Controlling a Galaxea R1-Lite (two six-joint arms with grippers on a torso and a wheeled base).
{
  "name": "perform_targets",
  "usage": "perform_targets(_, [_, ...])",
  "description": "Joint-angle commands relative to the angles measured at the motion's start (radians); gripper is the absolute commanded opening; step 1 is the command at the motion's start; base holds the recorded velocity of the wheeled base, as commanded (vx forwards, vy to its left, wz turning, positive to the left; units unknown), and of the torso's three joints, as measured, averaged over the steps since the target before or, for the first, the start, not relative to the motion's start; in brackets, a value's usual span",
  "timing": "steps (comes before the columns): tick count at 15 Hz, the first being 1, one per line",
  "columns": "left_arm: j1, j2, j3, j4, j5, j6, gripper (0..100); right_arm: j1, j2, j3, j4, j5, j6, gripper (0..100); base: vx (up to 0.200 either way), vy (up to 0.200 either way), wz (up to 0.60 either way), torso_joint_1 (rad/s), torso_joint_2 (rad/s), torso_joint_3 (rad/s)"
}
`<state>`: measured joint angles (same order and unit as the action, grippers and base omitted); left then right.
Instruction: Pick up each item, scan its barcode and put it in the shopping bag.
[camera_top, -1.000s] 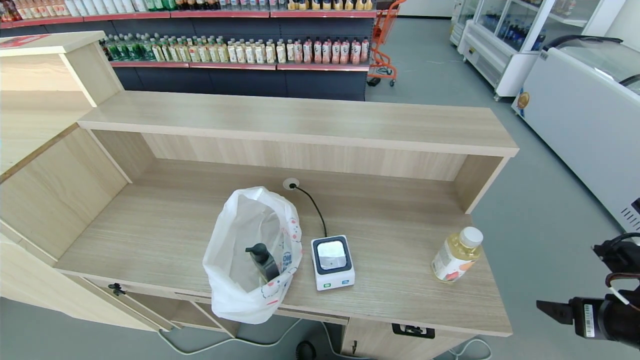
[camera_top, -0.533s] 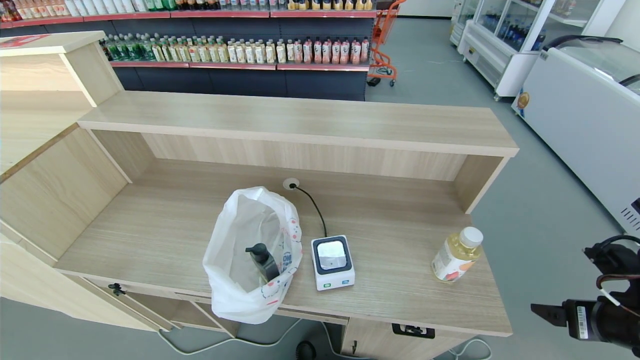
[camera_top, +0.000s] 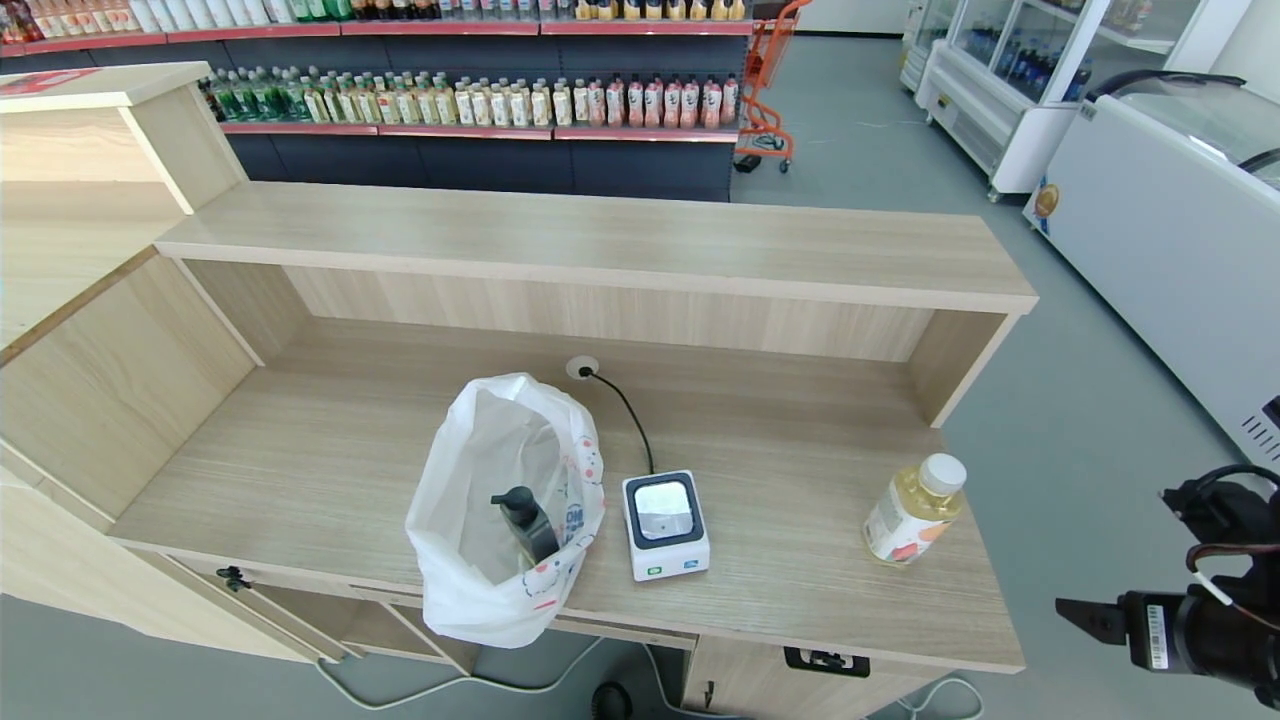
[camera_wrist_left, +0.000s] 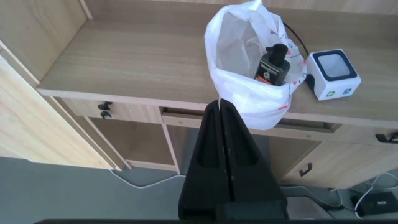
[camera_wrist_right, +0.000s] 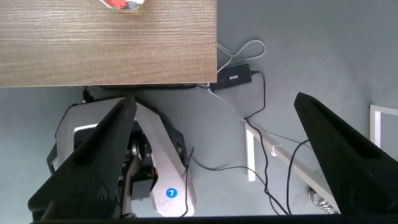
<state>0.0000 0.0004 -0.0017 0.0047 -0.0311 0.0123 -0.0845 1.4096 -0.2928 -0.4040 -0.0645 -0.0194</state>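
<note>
Off past the surface's front-right corner, far to the right of the barcode scanner (camera_top: 665, 525), the right gripper (camera_wrist_right: 214, 155) hangs over the floor with its two fingers spread wide and nothing between them. The drink bottle (camera_top: 912, 510) is the item nearest to it. It stands upright on the surface (camera_top: 780, 440), well apart from the scanner on the scanner's right and close to the front-right corner.

The bottle is clear plastic with a white cap, a printed label round its body, and pale yellow liquid up to the shoulder. Full like that, it should have some weight and keep its shape under a squeeze, though the smooth wall and label could slip in a loose hold. A grasp across the labelled middle, below the shoulder, looks safest, since a hold near the cap would let it swing. Which side carries the barcode cannot be made out.

Left of the scanner and in front of the surface's edge, the left gripper (camera_wrist_left: 225, 109) has its fingers pressed together and empty. Just beside the scanner on its left stands the white shopping bag (camera_top: 480, 470), mouth open, with a dark pump bottle (camera_top: 525, 525) already inside. A black cable (camera_top: 625, 410) runs back from the scanner to a hole in the surface.
</note>
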Motion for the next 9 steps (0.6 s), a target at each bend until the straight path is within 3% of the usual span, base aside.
perform_targets(1, [0.000,0.001,0.000,0.000,0.000,0.000,0,0.005,0.006,0.004,-0.004,0.000,-0.001,100,0.000,0.000,0.00,0.000,0.00,0.000])
perform_targets(4, [0.000,0.001,0.000,0.000,0.000,0.000,0,0.017,0.025,0.018,-0.047,-0.001,-0.007,100,0.000,0.000,0.00,0.000,0.00,0.000])
perform_targets(9, [0.000,0.000,-0.001,0.000,0.000,0.000,0,0.061,0.192,0.055,-0.299,-0.005,-0.007,100,0.000,0.000,0.00,0.000,0.00,0.000])
